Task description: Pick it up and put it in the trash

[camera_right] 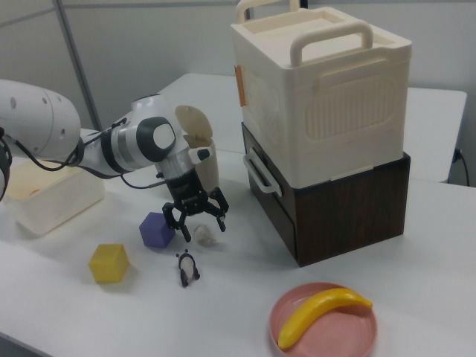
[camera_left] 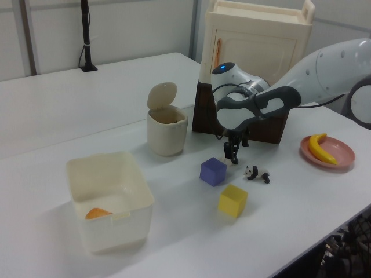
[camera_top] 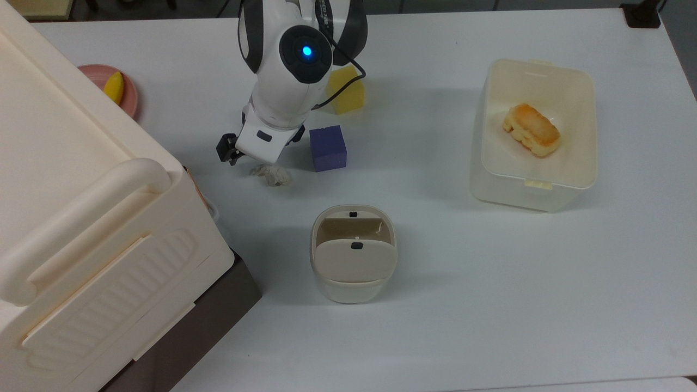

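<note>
On the white table (camera_top: 490, 283) in the top view, the tissue wad (camera_top: 271, 174) is lying beside the purple cube (camera_top: 328, 148), apart from the trash bin (camera_top: 353, 255). Right view: the gripper (camera_right: 196, 221) is hovering with fingers spread just above the wad (camera_right: 205, 237).

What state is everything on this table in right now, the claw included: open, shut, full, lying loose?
Claw: open, fingers spread above the tissue.
Tissue wad: crumpled, loose on the table, not gripped.
Trash bin: upright, flap lid tipped open.
Tub: no lid, holds a piece of bread.
Pink plate: holds a banana.
Panda figure: lying on the table.
Purple cube: resting on the table.
Yellow cube: resting on the table.
</note>
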`<state>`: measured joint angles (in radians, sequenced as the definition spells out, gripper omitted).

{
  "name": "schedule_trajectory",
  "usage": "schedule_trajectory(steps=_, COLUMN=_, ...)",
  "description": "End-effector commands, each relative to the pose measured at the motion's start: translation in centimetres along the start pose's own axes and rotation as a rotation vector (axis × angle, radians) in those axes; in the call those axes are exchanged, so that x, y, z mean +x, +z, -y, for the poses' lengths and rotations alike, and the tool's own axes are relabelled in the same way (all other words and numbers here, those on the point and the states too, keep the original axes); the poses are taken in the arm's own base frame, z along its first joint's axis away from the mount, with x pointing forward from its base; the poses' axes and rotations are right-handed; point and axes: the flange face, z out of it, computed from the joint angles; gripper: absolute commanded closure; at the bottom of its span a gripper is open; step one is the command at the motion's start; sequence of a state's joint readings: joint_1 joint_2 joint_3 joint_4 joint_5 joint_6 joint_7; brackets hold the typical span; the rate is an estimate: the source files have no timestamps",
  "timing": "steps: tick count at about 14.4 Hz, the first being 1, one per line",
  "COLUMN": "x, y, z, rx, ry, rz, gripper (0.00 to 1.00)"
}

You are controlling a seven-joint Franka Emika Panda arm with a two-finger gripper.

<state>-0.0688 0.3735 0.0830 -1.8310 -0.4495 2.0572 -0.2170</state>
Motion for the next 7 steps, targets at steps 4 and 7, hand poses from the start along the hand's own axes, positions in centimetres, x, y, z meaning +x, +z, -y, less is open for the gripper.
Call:
schedule_trajectory(steps=4, x=-0.3, y=0.7, z=-0.1, rx=-0.022, ry=-0.168, rz=-0.001, gripper=0.02)
schedule_trajectory(steps=7, x=0.5, y=-0.6, z=0.5, rx=-0.03, ry=-0.186, rz=-0.027, gripper=0.01)
